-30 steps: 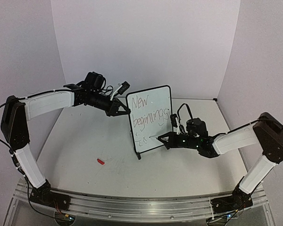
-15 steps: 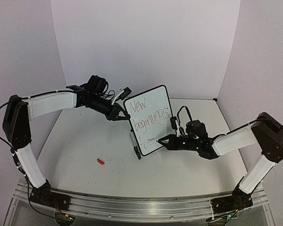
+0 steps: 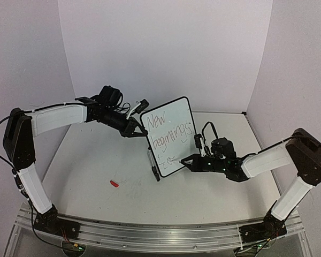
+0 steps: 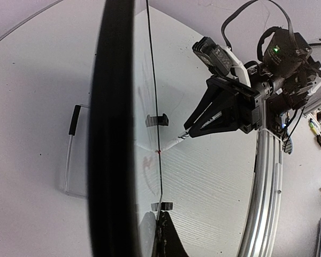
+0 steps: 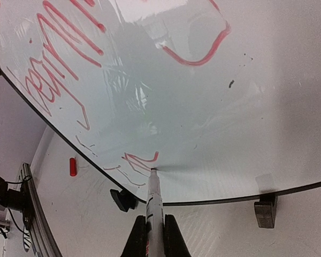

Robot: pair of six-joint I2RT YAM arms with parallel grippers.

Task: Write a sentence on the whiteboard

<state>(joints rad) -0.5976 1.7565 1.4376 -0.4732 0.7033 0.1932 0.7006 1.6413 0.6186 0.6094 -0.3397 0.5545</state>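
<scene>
A: Where's the whiteboard [image 3: 168, 136]?
B: Centre of the top view, over the table [image 3: 96, 160], tilted w/ its top edge running up toward the right. Thin black frame, white face toward the cam. Can't tell if both feet rest on the table.
A: L arm?
B: Left gripper [image 3: 136, 127] is at the board's upper-left edge, just left of frame centre. Jaws narrow, clamped on the frame, far as I can see. In its wrist view the board is edge-on, a dark vertical band left of centre.
A: R arm?
B: Right gripper [image 3: 184, 160] sits just right of the board's lower part, pinched narrow on a marker [image 5: 153, 201]. Wrist view: fingers [image 5: 170, 238] either side of the barrel at bottom centre, tip touching the board face near its lower edge.
A: And the sentence [image 3: 170, 131]?
B: "New" up top, "beginnings" under it, then only a few short strokes on the 3rd line, right by the marker tip. Ink reads red in the right wrist view, thinner + darker from above.
A: Anything else?
B: Two black feet [image 5: 265, 211] under the board's bottom edge. Small red piece [image 3: 114, 183] lying on the table, lower left of the board, well apart from both arms. Too small to ID.
</scene>
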